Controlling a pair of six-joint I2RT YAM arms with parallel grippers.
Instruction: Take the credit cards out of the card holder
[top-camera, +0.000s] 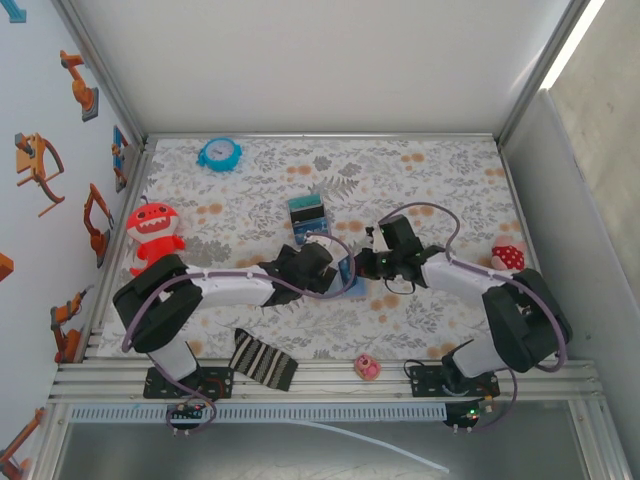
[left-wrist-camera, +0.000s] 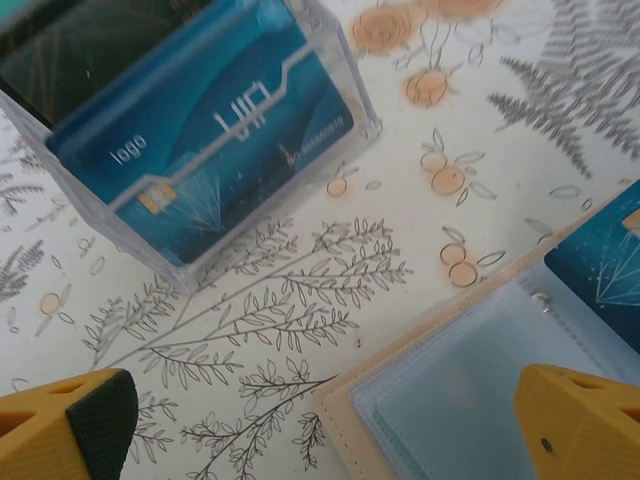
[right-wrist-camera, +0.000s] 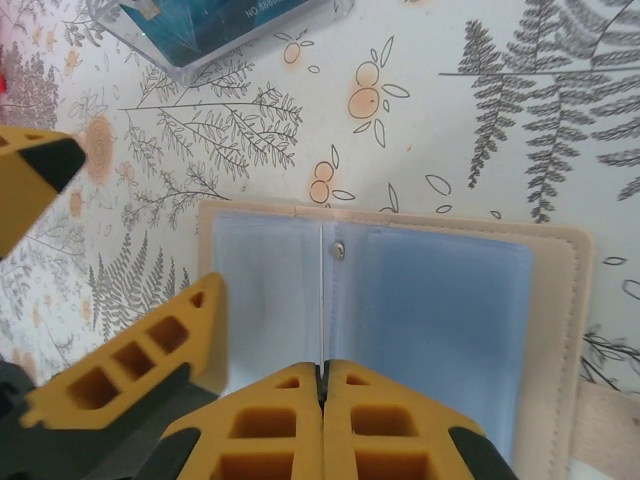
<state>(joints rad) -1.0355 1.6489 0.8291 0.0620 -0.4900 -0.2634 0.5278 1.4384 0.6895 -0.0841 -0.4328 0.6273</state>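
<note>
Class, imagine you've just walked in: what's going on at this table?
Two robot arms are working on the card holder, which lies open on the floral table with its pale blue panels up. The right gripper is shut over its right side; whether it pinches a card cannot be told. The left gripper hangs open above the holder's edge, near a clear box holding a VIP card. A blue card shows by the holder.

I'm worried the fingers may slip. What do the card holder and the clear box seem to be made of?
Card holder: outside looks like tan leather or imitation, matte, with a stitched-looking rim; its sleeves look like soft pale-blue plastic, faintly glossy. Box: hard transparent plastic, probably acrylic; shiny edges, cards visible through it.
</note>
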